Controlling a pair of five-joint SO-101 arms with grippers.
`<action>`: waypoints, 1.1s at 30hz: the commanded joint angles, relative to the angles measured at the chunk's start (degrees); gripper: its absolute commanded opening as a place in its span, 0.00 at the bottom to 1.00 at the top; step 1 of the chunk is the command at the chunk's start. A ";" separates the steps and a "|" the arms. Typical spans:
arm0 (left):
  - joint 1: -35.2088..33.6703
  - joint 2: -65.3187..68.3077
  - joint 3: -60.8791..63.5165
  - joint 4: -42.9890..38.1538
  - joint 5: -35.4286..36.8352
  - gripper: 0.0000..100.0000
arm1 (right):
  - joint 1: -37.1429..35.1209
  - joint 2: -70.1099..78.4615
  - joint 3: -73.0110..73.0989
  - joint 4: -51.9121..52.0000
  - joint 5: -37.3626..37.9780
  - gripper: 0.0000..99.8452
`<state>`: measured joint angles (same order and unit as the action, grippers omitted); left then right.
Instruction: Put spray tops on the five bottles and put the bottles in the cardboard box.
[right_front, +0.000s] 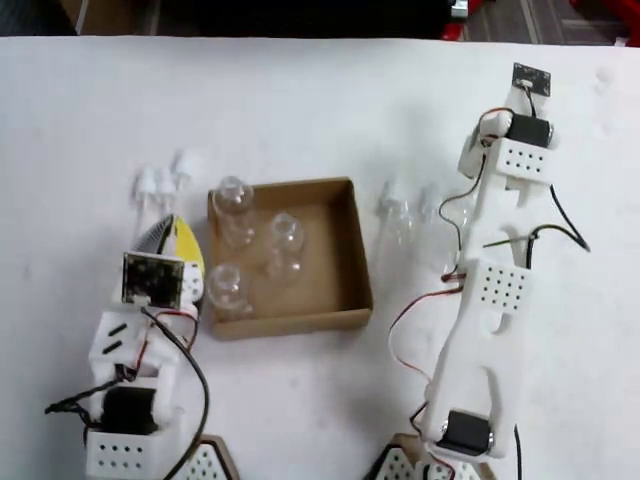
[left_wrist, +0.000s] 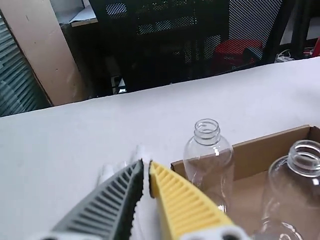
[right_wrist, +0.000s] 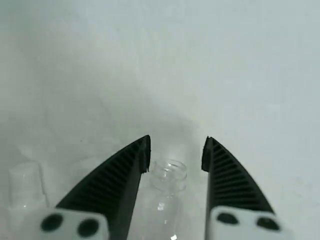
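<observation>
The cardboard box (right_front: 345, 250) lies mid-table and holds three clear topless bottles (right_front: 232, 197), (right_front: 285, 238), (right_front: 228, 287). Two of them show in the left wrist view, one (left_wrist: 207, 150) in front of the far box wall (left_wrist: 250, 155) and another (left_wrist: 295, 185) closer. My left gripper (left_wrist: 145, 170), with one grey and one yellow finger, is shut with nothing in it. It sits just left of the box (right_front: 170, 235), near the white spray tops (right_front: 160, 182). My right gripper (right_wrist: 175, 150) is open, its black fingers on either side of the neck of a topless bottle (right_wrist: 169, 175) standing on the table.
Two more clear bottles (right_front: 397, 215), (right_front: 430, 205) stand on the white table right of the box, beside the right arm (right_front: 495, 290). A pale blurred object (right_wrist: 25, 185) sits beside the right gripper. Dark furniture lies beyond the table's far edge (left_wrist: 200, 82).
</observation>
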<state>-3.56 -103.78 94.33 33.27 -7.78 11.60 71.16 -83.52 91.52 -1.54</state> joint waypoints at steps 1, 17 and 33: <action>0.40 -1.01 -0.53 -0.26 -0.79 0.02 | -0.66 1.36 -2.11 -2.86 -0.62 0.16; -3.82 -1.01 -1.32 -0.44 4.04 0.03 | -0.57 3.03 -3.96 -4.00 -0.26 0.02; -12.70 -1.01 -5.19 3.34 13.01 0.03 | -0.84 -8.92 -10.37 6.90 -0.09 0.02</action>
<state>-15.25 -103.78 92.57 36.53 5.23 11.25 66.86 -91.69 96.88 -1.71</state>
